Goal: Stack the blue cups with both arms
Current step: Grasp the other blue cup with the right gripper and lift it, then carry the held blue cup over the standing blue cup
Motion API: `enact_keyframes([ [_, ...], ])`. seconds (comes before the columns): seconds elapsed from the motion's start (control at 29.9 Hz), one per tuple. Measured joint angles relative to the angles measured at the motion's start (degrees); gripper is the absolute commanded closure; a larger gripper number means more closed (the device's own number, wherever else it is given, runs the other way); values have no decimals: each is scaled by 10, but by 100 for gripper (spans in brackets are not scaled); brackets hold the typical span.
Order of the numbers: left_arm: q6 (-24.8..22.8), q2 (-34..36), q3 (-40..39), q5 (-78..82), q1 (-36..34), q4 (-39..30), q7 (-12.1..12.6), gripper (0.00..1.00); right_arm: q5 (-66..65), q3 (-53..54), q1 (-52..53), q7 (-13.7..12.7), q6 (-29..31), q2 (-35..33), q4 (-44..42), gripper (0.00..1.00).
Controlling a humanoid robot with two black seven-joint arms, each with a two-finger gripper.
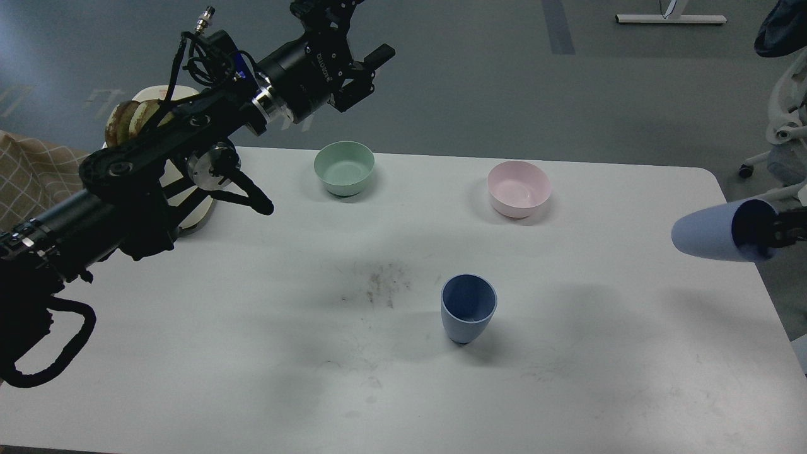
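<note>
One pale-blue cup [468, 308] stands upright on the white table [252, 353], a little right of the middle. The second blue cup [709, 236] is held on its side above the table's right edge, its base pointing left. My right gripper [766, 234] comes in from the right edge and is shut on that cup's rim. My left gripper [367, 74] is raised high at the table's far side, above and slightly right of the mint-green bowl, with its fingers apart and nothing between them.
A mint-green bowl [344, 167] and a pink bowl [519, 188] sit along the far side. A white stand with brown round items [142, 113] and a checked cloth [31, 180] are at far left. A dark smudge [378, 284] marks the table's middle. An office chair [785, 126] stands at right.
</note>
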Motion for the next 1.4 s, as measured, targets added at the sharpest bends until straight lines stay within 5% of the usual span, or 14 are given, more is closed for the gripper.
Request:
enact_keyframes([
  [0.4, 0, -5, -3, 0, 0, 18, 1, 2, 91, -228, 247, 0, 0, 205, -23, 100],
  [0.7, -1, -4, -3, 0, 0, 20, 1, 2, 178, -303, 345, 0, 0, 325, 22, 100],
  [0.97, -1, -1, -4, 0, 0, 21, 1, 2, 204, -331, 373, 0, 0, 357, 98, 100],
  [1.4, -1, 2, -5, 0, 0, 20, 1, 2, 212, -358, 355, 0, 0, 432, 90, 100],
])
